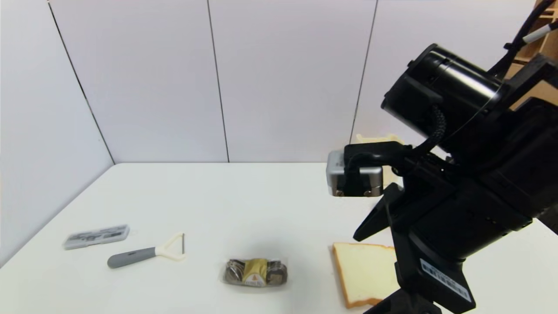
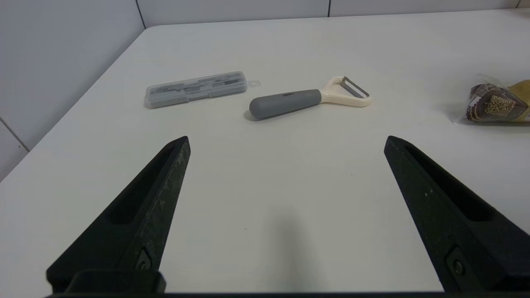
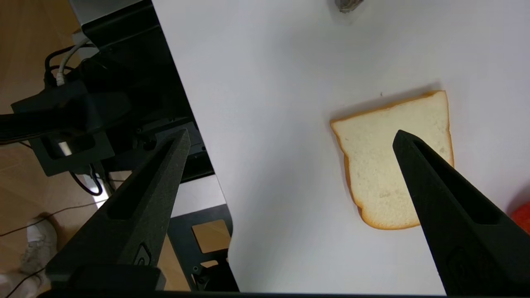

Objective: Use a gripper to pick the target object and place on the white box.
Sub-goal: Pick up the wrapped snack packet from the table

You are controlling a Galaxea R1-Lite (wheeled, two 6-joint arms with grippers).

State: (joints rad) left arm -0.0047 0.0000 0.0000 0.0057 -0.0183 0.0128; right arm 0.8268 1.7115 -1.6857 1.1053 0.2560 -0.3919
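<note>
Your right gripper (image 3: 290, 136) hangs with fingers (image 3: 418, 161) spread wide and empty above the bread slice (image 3: 389, 157), well apart from the target object (image 1: 255, 272).

white table (image 1: 226, 196) against pale panelled walls (image 1: 152, 78).

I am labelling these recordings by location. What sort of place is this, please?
Probably a robot test bench in a lab, not a home kitchen: a bare white table walled by plain white panels, with unrelated items laid out apart, a peeler, a chocolate pack and a bread slice.
</note>
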